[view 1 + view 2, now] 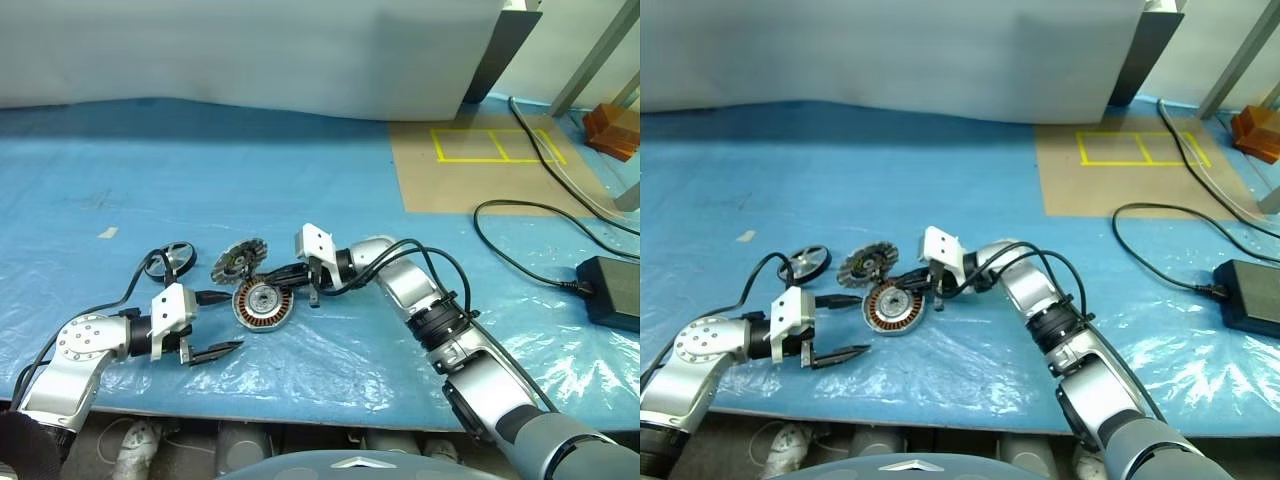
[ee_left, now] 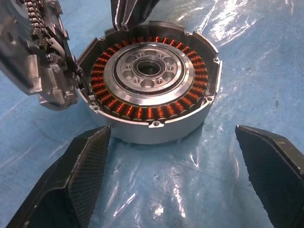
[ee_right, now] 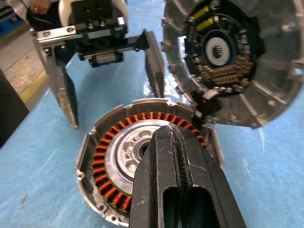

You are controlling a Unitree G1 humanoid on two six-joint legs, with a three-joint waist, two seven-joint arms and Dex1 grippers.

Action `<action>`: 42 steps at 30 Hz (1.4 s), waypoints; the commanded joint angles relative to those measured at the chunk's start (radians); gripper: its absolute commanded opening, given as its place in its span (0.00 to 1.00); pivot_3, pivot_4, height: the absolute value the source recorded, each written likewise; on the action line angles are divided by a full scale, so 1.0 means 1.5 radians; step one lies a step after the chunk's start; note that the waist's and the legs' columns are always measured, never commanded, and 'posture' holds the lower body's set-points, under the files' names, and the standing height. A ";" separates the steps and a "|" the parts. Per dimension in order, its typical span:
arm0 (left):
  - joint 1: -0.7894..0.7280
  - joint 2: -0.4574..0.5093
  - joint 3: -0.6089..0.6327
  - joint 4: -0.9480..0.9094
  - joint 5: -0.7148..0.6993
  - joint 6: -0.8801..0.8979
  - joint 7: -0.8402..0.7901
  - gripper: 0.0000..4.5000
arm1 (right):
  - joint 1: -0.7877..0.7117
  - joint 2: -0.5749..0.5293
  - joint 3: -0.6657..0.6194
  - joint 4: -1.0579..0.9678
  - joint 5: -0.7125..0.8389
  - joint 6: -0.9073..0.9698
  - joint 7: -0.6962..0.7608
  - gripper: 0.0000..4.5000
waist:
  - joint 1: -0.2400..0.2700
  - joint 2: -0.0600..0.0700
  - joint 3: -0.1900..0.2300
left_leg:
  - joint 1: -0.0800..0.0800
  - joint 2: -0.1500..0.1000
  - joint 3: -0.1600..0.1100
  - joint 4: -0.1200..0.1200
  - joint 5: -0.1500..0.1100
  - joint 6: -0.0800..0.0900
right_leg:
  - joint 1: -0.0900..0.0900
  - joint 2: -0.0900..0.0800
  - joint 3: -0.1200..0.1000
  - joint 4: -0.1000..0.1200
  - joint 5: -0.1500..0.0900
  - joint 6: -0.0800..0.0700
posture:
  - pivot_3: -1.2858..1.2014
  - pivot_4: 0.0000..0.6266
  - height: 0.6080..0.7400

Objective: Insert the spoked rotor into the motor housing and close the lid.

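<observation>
The motor housing (image 1: 263, 304), a silver cup with copper coils and a silver hub, lies on the blue sheet. The ribbed lid (image 1: 240, 260) stands tilted, its edge against the housing's far left rim, underside showing in the right wrist view (image 3: 237, 52). The black spoked rotor (image 1: 170, 262) lies flat further left, apart from both. My right gripper (image 3: 166, 135) is shut with nothing in it, its tip just over the housing (image 3: 118, 156). My left gripper (image 2: 173, 161) is open, its fingers just left of the housing (image 2: 149, 80), holding nothing.
A black cable runs right to a power adaptor (image 1: 610, 290). A brown board with yellow tape (image 1: 480, 150) lies at the back right, an orange object (image 1: 612, 128) beyond it. The table's front edge is close below both arms.
</observation>
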 commanded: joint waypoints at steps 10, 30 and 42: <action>0.004 0.009 0.002 -0.035 -0.005 0.009 0.000 0.98 | -0.038 0.002 0.076 0.115 -0.122 -0.135 -0.026 0.01 | -0.001 0.000 0.000 | 0.000 0.000 0.000 0.000 0.000 0.000 | 0.000 0.000 0.000 0.000 0.000 0.000 | 0.52 0.24 1.00; -0.015 0.010 0.048 -0.049 -0.047 0.077 0.018 0.98 | -0.052 0.041 -0.052 0.042 0.036 -0.006 0.008 0.01 | -0.001 0.000 0.000 | 0.000 0.000 0.000 0.001 0.000 0.000 | 0.000 0.000 0.000 0.001 0.000 0.000 | 0.52 0.24 1.00; -0.016 0.010 0.041 -0.089 -0.045 0.113 0.028 0.98 | -0.046 0.040 0.056 0.163 -0.091 -0.097 -0.022 0.01 | -0.003 0.000 0.000 | 0.000 0.000 0.000 0.000 0.000 0.000 | 0.000 0.000 0.000 0.001 0.000 -0.001 | 0.52 0.24 1.00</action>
